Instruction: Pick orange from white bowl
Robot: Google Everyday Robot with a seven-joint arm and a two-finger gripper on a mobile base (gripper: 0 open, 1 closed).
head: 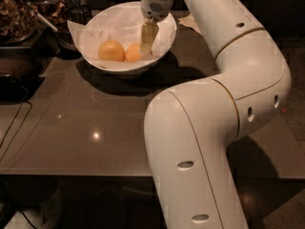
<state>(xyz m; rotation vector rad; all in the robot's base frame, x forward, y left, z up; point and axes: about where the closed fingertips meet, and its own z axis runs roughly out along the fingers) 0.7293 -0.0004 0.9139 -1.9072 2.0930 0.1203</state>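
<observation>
The white bowl [95, 20], lined with crumpled white paper, stands at the back of the dark table. Two fruits lie in it side by side. The orange [133, 53], deeper in colour, is the right one. The paler, yellower fruit [111, 50] is to its left and touches it. My gripper [147, 38] reaches down into the bowl from above, right at the orange's right side, and covers part of it. The arm's big white links fill the right half of the view.
Dark bins with snacks [19, 13] stand at the back left, close to the bowl. A black cable [14, 128] runs over the table's left edge. A crumpled napkin [189, 22] lies behind the arm. The table's front edge [71, 174] is near.
</observation>
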